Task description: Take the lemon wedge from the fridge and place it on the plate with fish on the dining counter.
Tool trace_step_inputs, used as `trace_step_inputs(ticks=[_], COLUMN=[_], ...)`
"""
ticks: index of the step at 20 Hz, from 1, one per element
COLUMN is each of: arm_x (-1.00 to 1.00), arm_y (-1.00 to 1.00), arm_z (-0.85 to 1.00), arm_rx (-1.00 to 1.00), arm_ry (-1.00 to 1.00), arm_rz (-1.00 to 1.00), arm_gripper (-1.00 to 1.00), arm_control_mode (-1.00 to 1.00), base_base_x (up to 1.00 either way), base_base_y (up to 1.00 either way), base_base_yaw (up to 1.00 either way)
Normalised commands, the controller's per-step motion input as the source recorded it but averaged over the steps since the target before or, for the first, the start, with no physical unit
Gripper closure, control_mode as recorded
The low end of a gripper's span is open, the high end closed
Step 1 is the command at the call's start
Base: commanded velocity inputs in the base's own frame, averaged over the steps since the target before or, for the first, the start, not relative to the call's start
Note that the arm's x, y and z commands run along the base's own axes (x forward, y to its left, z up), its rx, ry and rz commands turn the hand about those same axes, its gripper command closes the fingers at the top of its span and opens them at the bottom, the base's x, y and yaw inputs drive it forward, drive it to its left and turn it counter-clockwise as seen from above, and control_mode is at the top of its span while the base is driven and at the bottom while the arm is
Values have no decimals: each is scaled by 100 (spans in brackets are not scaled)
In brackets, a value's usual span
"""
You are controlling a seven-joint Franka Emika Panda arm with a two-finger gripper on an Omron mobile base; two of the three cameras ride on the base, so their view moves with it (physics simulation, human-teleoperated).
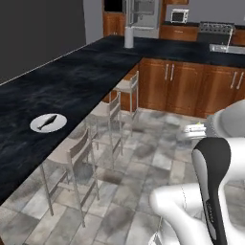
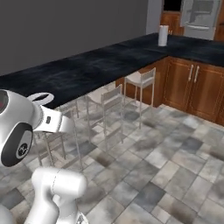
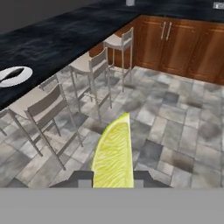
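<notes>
My gripper [image 3: 113, 181] is closed on the lemon wedge [image 3: 113, 155], the two dark finger tips pressing it from either side at the bottom of the hand view; the wedge stands upright between them, its pale rind edge curving up to a point, its yellow-green flesh facing the camera; it hangs over the grey stone-tiled floor [image 3: 175, 127], away from the counter. To the left of the wedge in that view stands a row of three grey stools [image 3: 94, 72] tucked against the dining counter [image 3: 52, 41]; on the counter's glossy black top lies the plate [image 1: 48, 123], small, round and white, with a dark fish [image 1: 46, 123] on it, near the counter's front edge, above the nearest stool; in the right base view the plate [image 2: 40, 98] peeks from behind my arm. Farther along, where the black top turns a corner over brown wooden cabinets [image 1: 167, 83], a white cylinder [image 1: 128, 37] stands upright; behind it, at the far wall, is the grey steel fridge [image 1: 143, 16].
</notes>
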Motion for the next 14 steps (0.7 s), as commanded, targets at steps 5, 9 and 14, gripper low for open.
trace_step_inputs(ticks=[5,9,14], arm_x=[0,0,0], arm_y=[0,0,0], arm_z=[0,0,0], arm_rx=[0,0,0], arm_ry=[0,0,0], arm_rz=[0,0,0], arm_gripper=[100,100,100], arm_control_mode=[100,100,100], base_base_x=[59,31,0], base_base_y=[-75,-39,-15], base_base_yaw=[47,51,66])
